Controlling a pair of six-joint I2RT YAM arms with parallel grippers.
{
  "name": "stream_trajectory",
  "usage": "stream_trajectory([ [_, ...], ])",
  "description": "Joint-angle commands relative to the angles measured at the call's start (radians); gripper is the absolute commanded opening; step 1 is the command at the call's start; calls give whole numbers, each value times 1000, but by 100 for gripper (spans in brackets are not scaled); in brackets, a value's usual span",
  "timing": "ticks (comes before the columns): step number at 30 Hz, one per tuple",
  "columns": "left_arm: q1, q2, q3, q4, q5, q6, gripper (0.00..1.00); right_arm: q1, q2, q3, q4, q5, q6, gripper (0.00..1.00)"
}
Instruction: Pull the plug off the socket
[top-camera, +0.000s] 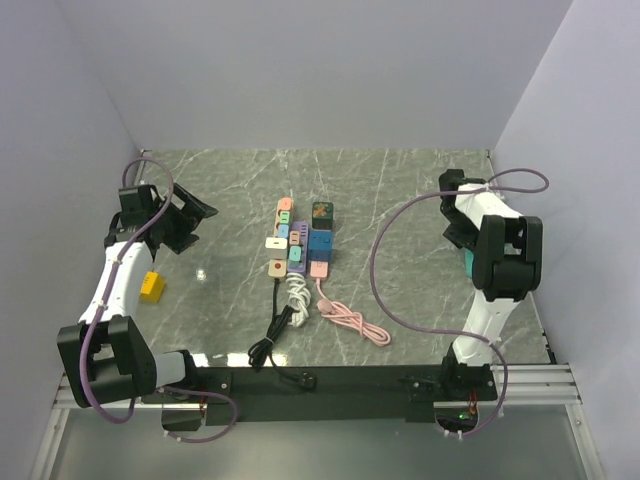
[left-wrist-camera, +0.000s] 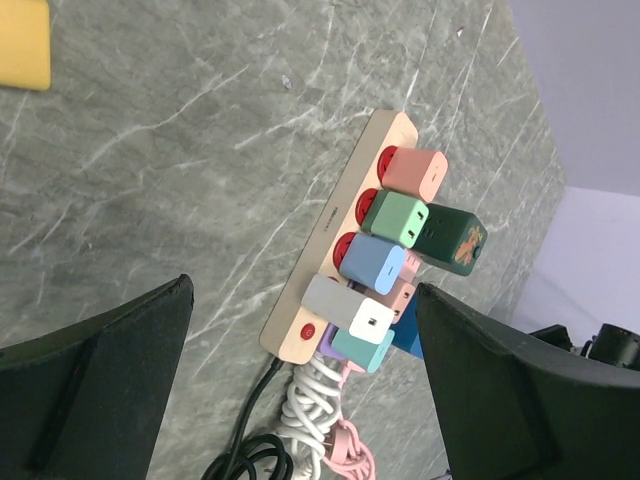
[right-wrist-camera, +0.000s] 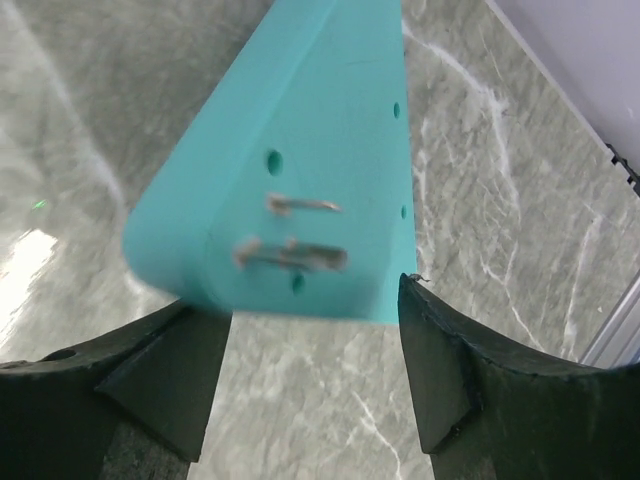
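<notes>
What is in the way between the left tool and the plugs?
Nothing visible. Only bare table lies between the open left tool and the plugs on the power strip. The yellow block sits off to the side.

My black fingers (right-wrist-camera: 110, 400) look like matt plastic. The teal plug (right-wrist-camera: 320, 110) is smooth matt plastic, its prongs (right-wrist-camera: 300, 258) dull metal. The marbled table (right-wrist-camera: 520, 230) gleams glossy at the frame's left edge.

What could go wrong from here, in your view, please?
The plugs sit packed together on the beige power strip, so the open left hand may catch a neighbour or, with nothing pinning the strip, lift it whole. The right hand grips a teal plug with prongs bare; a slip could drop it.
</notes>
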Motion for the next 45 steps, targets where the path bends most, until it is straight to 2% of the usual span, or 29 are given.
stream_trajectory([
  [1, -10, -28, -9, 24, 5, -12, 98, 11, -108, 45, -19, -2, -6, 74],
  [7, -10, -33, -20, 24, -4, -12, 98, 43, -223, 45, -15, -92, -55, 75],
  [9, -11, -36, -22, 28, -4, -10, 98, 91, -275, 34, -6, -106, -73, 76],
  [11, -16, -39, -20, 29, -6, -7, 99, 111, -316, 17, 13, -207, -102, 78],
  [15, -40, -27, -2, 29, 0, -2, 99, 221, -393, -52, 166, -457, -252, 80],
  [17, -71, -17, 10, 32, 6, 5, 99, 301, -425, -106, 227, -630, -276, 80],
  [20, -112, -8, 33, 31, -10, 13, 99, 404, -446, -153, 368, -781, -283, 81],
  [26, -158, -2, 26, 31, -12, 10, 99, 569, -325, 0, 320, -745, -286, 83],
  [34, -183, -31, 7, 29, -12, 8, 99, 683, -121, 210, 218, -623, -257, 84],
  [42, -281, -25, 69, 0, -21, 47, 99, 709, -94, 261, 223, -616, -179, 85],
  [45, -371, 21, 159, -55, -75, 77, 99, 694, -180, 207, 263, -567, -127, 86],
])
